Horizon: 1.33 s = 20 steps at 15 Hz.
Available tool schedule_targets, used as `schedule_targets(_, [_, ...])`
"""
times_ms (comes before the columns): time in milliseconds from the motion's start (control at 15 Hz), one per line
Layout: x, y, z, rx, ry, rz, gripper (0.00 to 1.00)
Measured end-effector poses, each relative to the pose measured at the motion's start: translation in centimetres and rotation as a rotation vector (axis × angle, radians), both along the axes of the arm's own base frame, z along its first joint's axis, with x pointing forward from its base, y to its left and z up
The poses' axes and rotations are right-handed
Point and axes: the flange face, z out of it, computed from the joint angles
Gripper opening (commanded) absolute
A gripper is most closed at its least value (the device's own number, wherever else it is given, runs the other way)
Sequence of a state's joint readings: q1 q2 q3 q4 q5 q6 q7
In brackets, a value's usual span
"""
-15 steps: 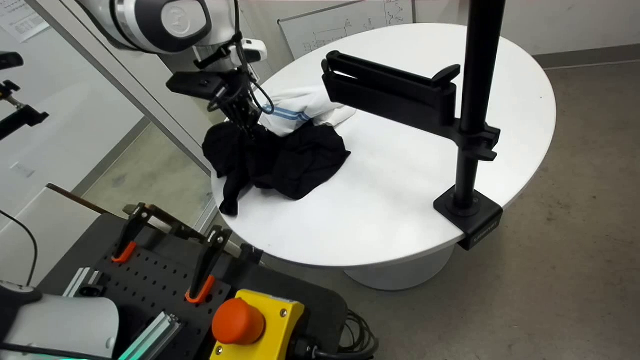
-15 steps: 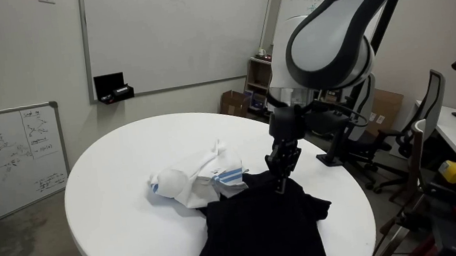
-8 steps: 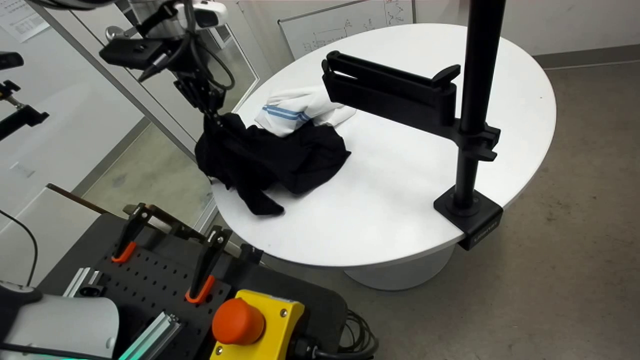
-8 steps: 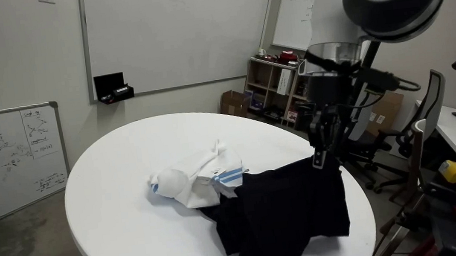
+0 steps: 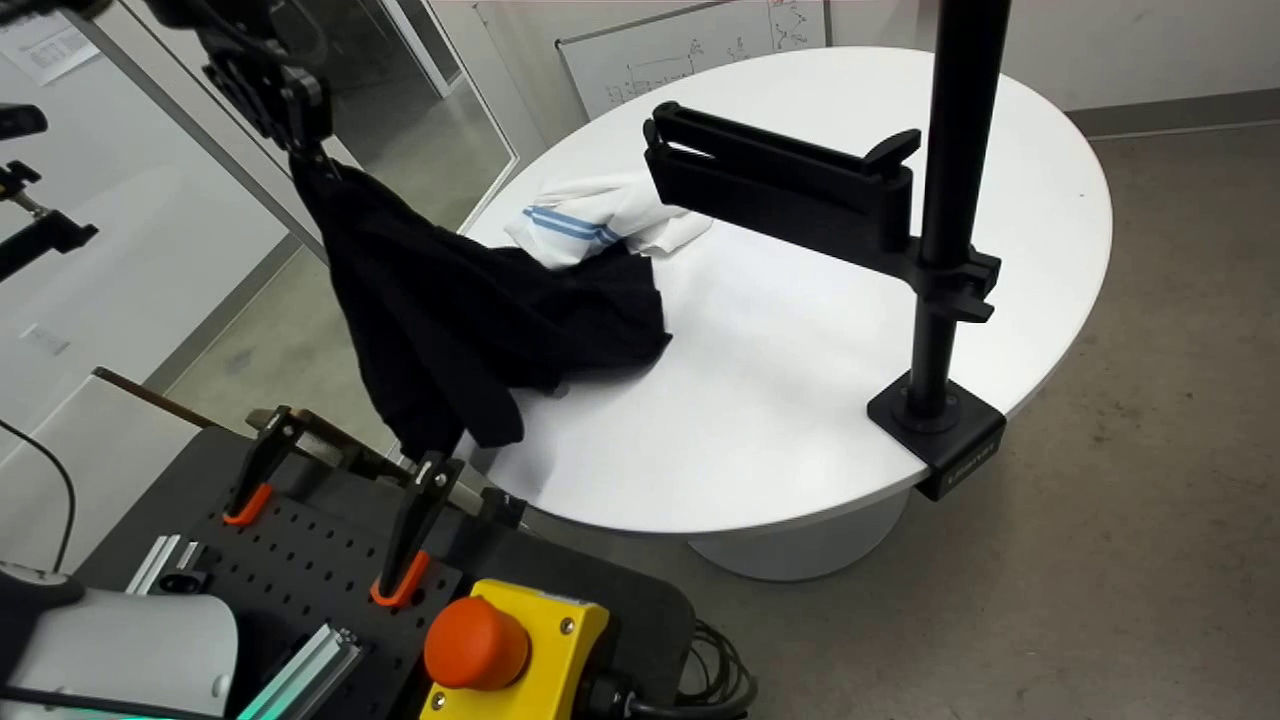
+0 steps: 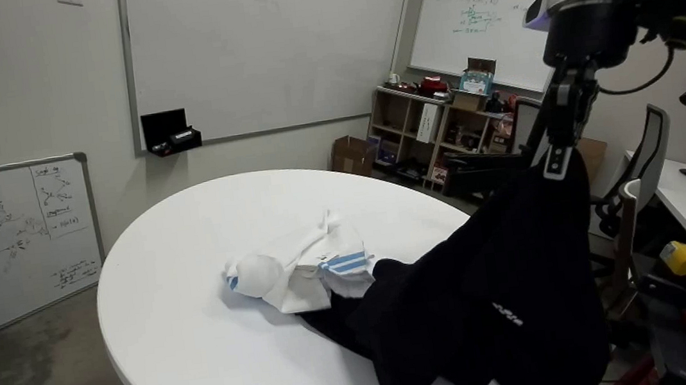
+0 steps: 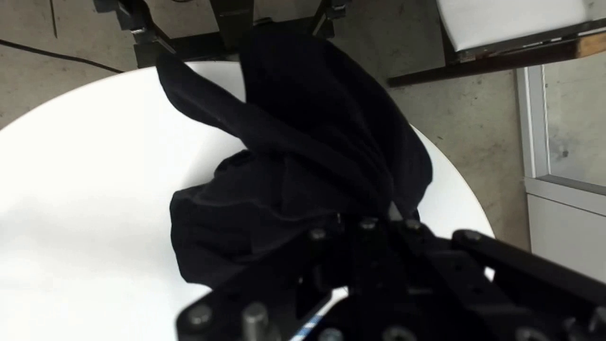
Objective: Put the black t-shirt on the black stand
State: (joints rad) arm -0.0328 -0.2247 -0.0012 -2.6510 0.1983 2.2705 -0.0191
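The black t-shirt (image 5: 440,300) is pulled up by one part and drapes down onto the white round table (image 5: 760,430). Its lower part still rests there, touching the white cloth. It also shows in an exterior view (image 6: 492,311) and in the wrist view (image 7: 303,161). My gripper (image 5: 318,165) is shut on the shirt above the table's edge; it also shows in an exterior view (image 6: 558,163) and the wrist view (image 7: 374,220). The black stand (image 5: 790,185), a pole with a sideways arm, is clamped to the table edge away from my gripper. In an exterior view, the shirt and gripper partly hide it.
A white cloth with blue stripes (image 5: 610,215) lies crumpled on the table, also in an exterior view (image 6: 307,274). A dark bench with orange-tipped clamps (image 5: 400,575) and a yellow box with a red button (image 5: 545,640) stands beside the table.
My gripper has risen with the t-shirt and moved away from the table's middle, past its edge. The shirt has gone from lying on the table to hanging stretched. The stand has not moved.
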Motion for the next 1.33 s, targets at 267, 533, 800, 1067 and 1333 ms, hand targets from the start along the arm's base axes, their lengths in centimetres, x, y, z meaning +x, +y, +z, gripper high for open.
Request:
schedule_targets(267, [-2.3,-2.0,7.4,0.034,-0.075,-0.040,0.01])
schedule_targets(533, [-5.5,-3.6,13.9,0.064,-0.162,-0.074,0.01])
schedule_targets(800, [-8.1,-5.8,17.9,0.085,-0.245,-0.131,0.01])
schedule_targets(1067, [-9.3,-9.3,20.1,0.104,-0.302,-0.229,0.01])
schedule_targets(1333, [-10.4,-13.1,22.0,0.121,-0.348,-0.335,0.01])
